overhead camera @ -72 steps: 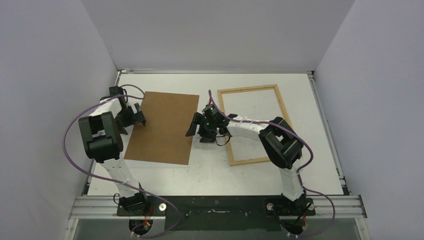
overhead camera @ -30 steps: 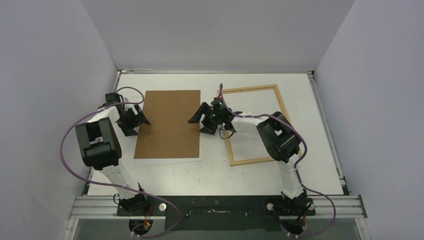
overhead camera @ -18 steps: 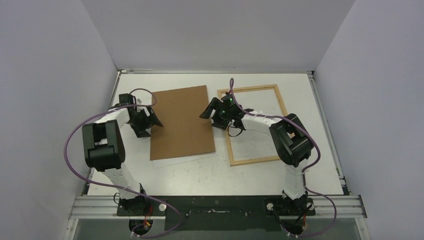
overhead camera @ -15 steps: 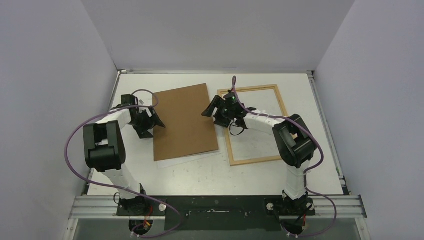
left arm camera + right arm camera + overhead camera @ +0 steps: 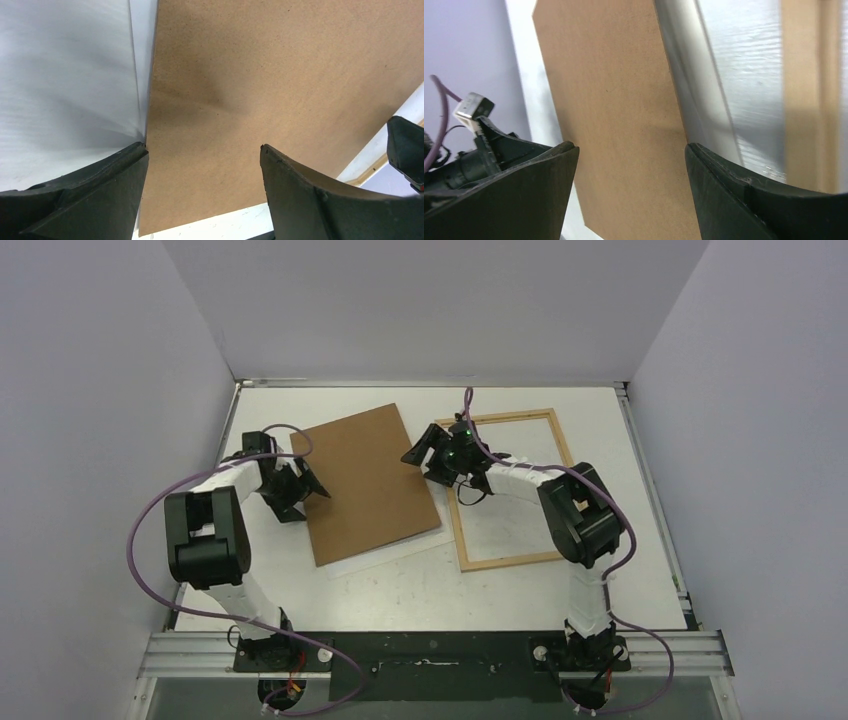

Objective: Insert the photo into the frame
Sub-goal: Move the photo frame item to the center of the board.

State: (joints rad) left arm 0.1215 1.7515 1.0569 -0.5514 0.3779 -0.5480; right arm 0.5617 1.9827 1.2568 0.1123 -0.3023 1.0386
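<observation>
The brown hardboard panel (image 5: 365, 483) lies tilted on the table. Its near right corner is close to the left strip of the frame (image 5: 510, 561), which is light wood and lies flat to the right. The photo (image 5: 395, 553) shows only as a white strip under the panel's near edge; its printed side is hidden. My left gripper (image 5: 300, 490) is open at the panel's left edge, with the panel (image 5: 280, 90) between its fingers (image 5: 203, 150). My right gripper (image 5: 425, 452) is open at the panel's right edge, over the panel (image 5: 619, 100) in the right wrist view (image 5: 631, 146).
The white table (image 5: 450, 595) has raised rails at the back and right. Grey walls close in on three sides. Purple cables loop from both arms. The right gripper's finger (image 5: 407, 150) shows in the left wrist view, and the left arm (image 5: 484, 150) in the right wrist view.
The panel, with the white sheet under it, has slid right towards the frame and turned counterclockwise. Both grippers moved right with it, still open.
</observation>
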